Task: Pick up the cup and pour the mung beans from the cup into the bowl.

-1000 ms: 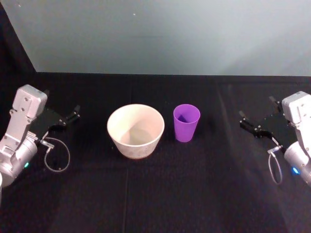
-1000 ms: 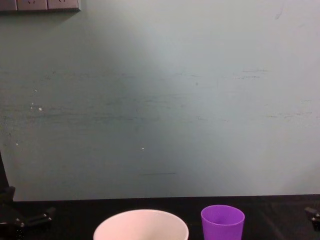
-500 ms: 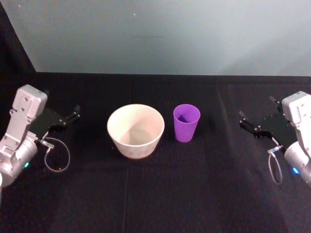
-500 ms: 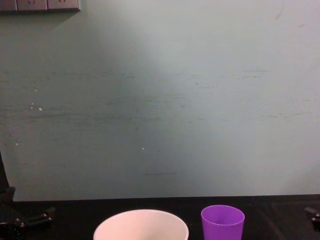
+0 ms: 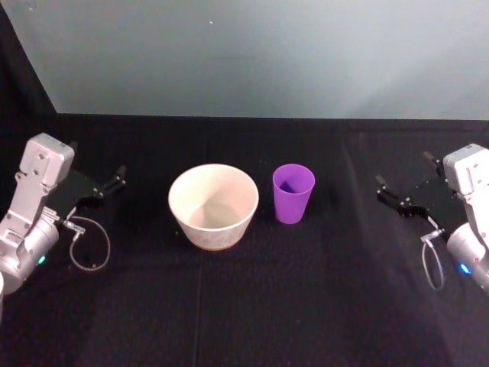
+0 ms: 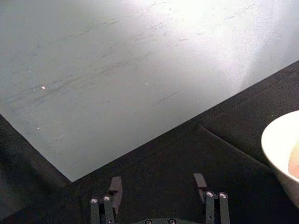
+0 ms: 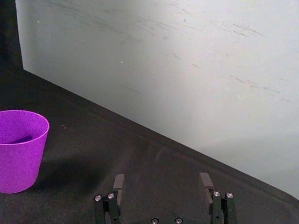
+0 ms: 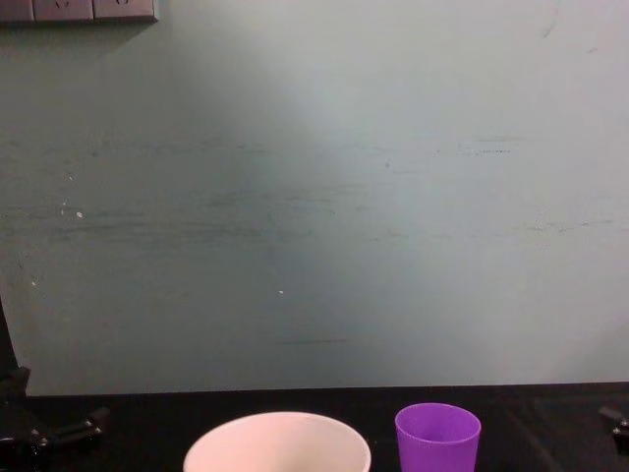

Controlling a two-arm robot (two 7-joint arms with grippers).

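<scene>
Left gripper (image 5: 96, 157): jaws wide apart, nothing between them, touching nothing. It sits well to the left of the bowl (image 5: 206, 233), pointing towards the wall. In the left wrist view the gripper (image 6: 158, 183) shows both fingers (image 6: 115, 185) spread over black cloth, with the bowl's rim (image 6: 275, 133) off to one side.

Right gripper (image 5: 403, 168): jaws also wide apart and holding nothing. It is well to the right of the bowl, beyond the cup (image 5: 293, 200), and clear of it. The right wrist view has the gripper (image 7: 162, 180) with the cup (image 7: 18, 154) ahead and off to the side, with bare cloth between.

The cup stands upright on the tabletop (image 5: 252, 306), just to the right of the bowl, a narrow gap between them, not touching. Its inside is in shadow, so I cannot tell the contents. The bowl is upright and its inside looks pale.

A loose cable loop (image 5: 90, 248) hangs at the left wrist, left of the bowl, and another (image 5: 432, 264) at the right wrist. A pale wall (image 5: 252, 53) stands behind the bowl. The chest view shows a socket strip (image 8: 79, 10) high on the wall, above and left of the bowl.
</scene>
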